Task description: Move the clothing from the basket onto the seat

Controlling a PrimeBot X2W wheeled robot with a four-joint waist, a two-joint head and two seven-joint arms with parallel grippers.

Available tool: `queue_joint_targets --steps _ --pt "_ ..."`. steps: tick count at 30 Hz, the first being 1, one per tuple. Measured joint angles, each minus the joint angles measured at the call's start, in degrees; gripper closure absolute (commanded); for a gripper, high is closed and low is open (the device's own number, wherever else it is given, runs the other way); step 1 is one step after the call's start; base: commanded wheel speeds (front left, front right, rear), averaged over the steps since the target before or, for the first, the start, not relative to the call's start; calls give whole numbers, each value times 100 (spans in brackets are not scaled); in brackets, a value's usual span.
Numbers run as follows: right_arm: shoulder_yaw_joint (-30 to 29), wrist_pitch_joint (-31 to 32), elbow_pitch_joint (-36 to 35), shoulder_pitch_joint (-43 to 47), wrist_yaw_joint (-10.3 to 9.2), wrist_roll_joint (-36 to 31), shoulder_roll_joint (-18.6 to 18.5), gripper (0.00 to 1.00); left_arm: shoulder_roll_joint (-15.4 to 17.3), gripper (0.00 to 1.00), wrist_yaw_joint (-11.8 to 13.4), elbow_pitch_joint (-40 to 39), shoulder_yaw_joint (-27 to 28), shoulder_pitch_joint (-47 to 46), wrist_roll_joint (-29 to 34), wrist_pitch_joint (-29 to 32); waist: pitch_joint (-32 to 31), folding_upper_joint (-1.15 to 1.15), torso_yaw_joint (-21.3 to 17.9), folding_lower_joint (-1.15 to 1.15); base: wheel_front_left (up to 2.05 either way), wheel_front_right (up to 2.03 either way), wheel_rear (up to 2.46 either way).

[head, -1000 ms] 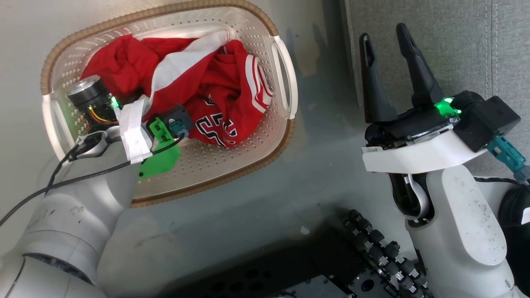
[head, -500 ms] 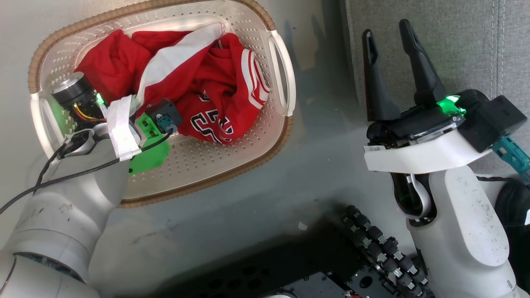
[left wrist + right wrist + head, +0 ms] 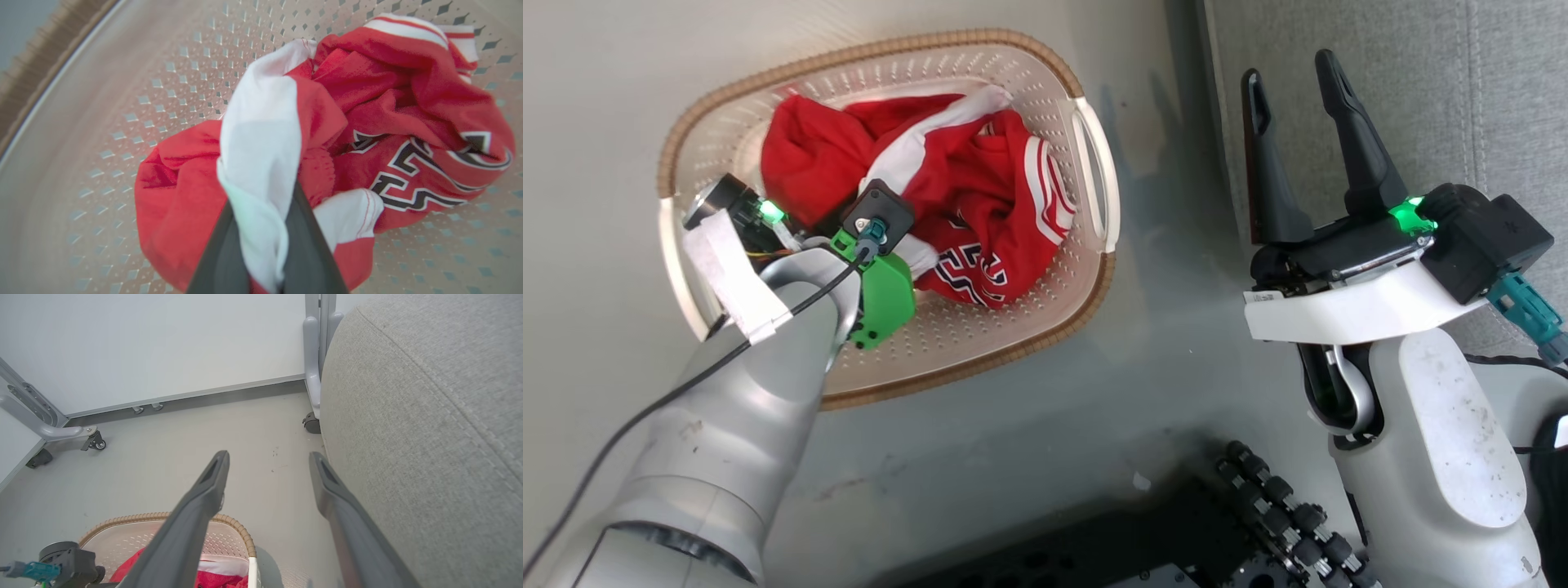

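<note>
The clothing (image 3: 980, 180) lies bunched in the cream basket (image 3: 1094, 163) on the floor: a red garment with a broad white stripe (image 3: 261, 122) and a red jersey with white-and-black numerals (image 3: 408, 171). My left gripper (image 3: 265, 200) is down inside the basket, shut on the white stripe, which bulges out between its dark fingers. In the head view my left wrist (image 3: 874, 224) hides those fingers. My right gripper (image 3: 1290, 77) stands open and holds nothing, above the floor at the edge of the grey seat (image 3: 1421, 82).
The seat's rounded side (image 3: 429, 437) rises just right of my right gripper (image 3: 267, 457). My dark base (image 3: 1258, 523) is at the bottom. Grey frame legs on casters (image 3: 94, 443) and a post (image 3: 312, 375) stand along the white wall beyond the basket rim (image 3: 241, 531).
My left forearm has swung right and turned over the basket's middle. The red cloth has gathered toward the wrist. The basket sits slightly lower and further right in view. My right gripper has barely moved.
</note>
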Motion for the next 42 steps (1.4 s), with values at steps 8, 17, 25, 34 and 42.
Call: queue_joint_targets --steps 8,17,25,34,42 --pt "-104 0 179 123 0 -243 2 0 -101 100 -158 -1136 505 567 -787 -79 -525 0 206 0 0 0 0" --pt "-238 0 412 438 0 -401 2 0 -63 100 -223 -2786 1134 1561 -1473 -85 -1255 0 426 0 0 0 0" --pt "-313 0 601 778 0 -479 3 0 -80 100 -254 -3995 1530 2299 -1812 -83 -1986 0 571 -1 0 0 0" --pt "-449 10 802 1222 0 -591 3 0 -133 100 -292 -5300 1780 2951 -1907 -91 -2868 0 747 -1 0 0 0" --pt "-498 250 732 1596 0 -592 3 0 -207 100 -296 -6230 1906 3551 -2046 -91 -3563 0 914 -1 0 0 0"
